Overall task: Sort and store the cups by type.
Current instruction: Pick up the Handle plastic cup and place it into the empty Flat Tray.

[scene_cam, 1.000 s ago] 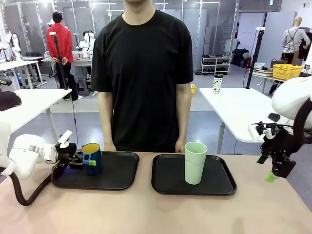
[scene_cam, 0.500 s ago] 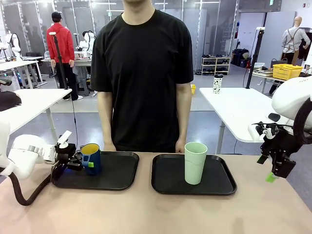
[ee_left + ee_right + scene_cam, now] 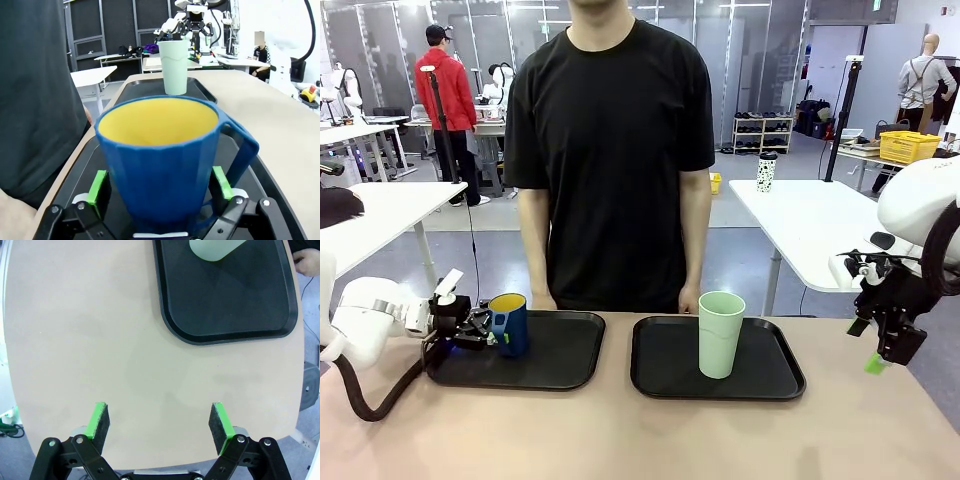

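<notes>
The dark blue handled mug (image 3: 508, 323), yellow inside, stands upright at the left end of the left black tray (image 3: 560, 352). My left gripper (image 3: 480, 329) lies low and open at the mug's left side. In the left wrist view the mug (image 3: 160, 165) sits between the spread green pads (image 3: 97, 186), with a thin gap on each side. On the right black tray (image 3: 765, 372) the pale mint-green tumbler (image 3: 721, 333) stands upright. My right gripper (image 3: 883, 350) hangs open off the table's right edge; the right wrist view shows it (image 3: 159, 422) above bare tabletop with nothing in it.
A person in a black T-shirt stands at the far edge, a hand (image 3: 542, 300) resting behind each tray. Bare tan tabletop (image 3: 640, 440) stretches across the front. The tumbler (image 3: 215, 247) and its tray (image 3: 225, 305) lie ahead of the right gripper.
My left gripper has opened off the blue mug and drawn back a little to the left. The mug stays on the tray. The right arm has not moved.
</notes>
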